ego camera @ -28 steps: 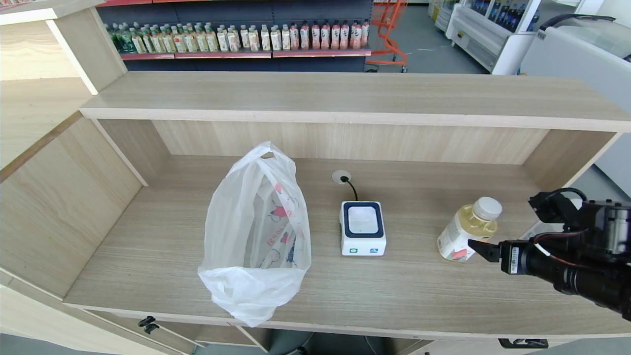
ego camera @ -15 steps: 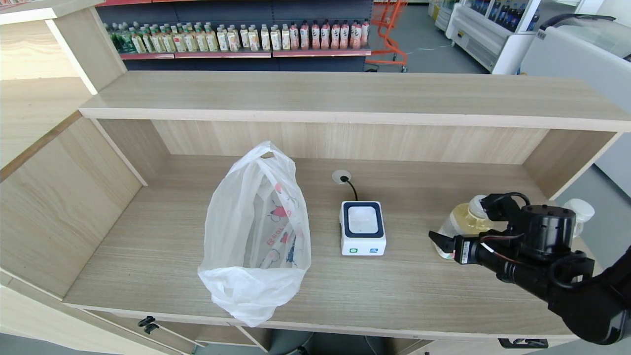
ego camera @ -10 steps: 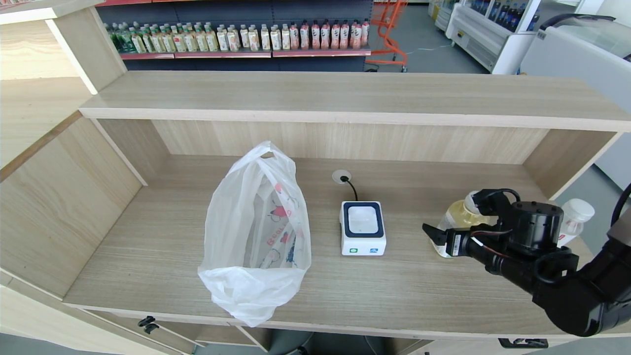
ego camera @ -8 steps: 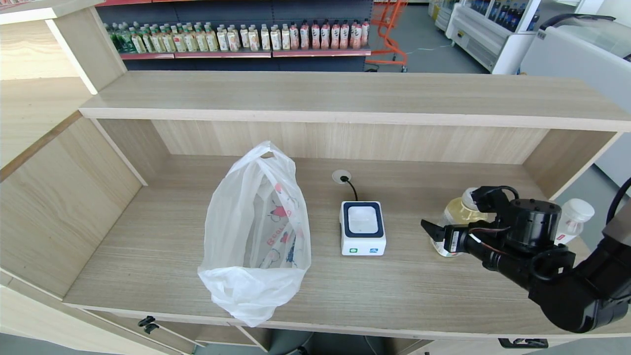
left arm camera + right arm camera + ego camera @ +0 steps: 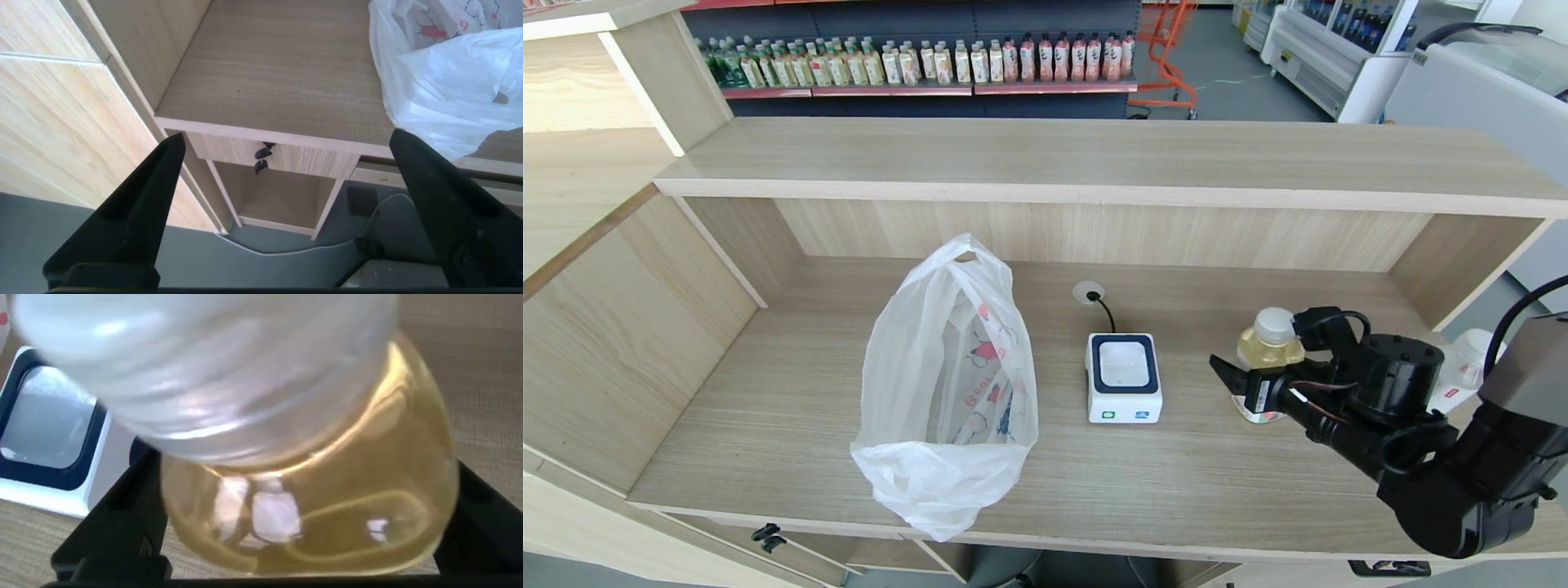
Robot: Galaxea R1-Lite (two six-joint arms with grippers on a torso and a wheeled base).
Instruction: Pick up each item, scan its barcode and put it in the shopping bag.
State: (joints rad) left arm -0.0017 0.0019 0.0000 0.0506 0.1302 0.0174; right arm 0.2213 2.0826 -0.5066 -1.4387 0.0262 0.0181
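A bottle (image 5: 1260, 353) of yellow drink with a white cap stands on the counter right of the scanner (image 5: 1123, 377). My right gripper (image 5: 1256, 377) is starting to close on the bottle's body, one finger at each side; in the right wrist view the bottle (image 5: 302, 474) sits between the fingers (image 5: 106, 531) with the scanner (image 5: 41, 433) beyond. The white plastic shopping bag (image 5: 947, 384) stands open left of the scanner, a printed item inside. My left gripper (image 5: 286, 220) hangs open off the counter's front left corner, near the bag (image 5: 441, 73).
A second white-capped bottle (image 5: 1462, 363) stands at the counter's far right, partly behind my right arm. The scanner's cable runs to a hole (image 5: 1088, 291) in the counter. A raised shelf (image 5: 1094, 155) and side walls enclose the counter.
My right arm came in from the right and is starting to close around the yellow bottle. The bottle has shifted left toward the scanner and now stands more upright.
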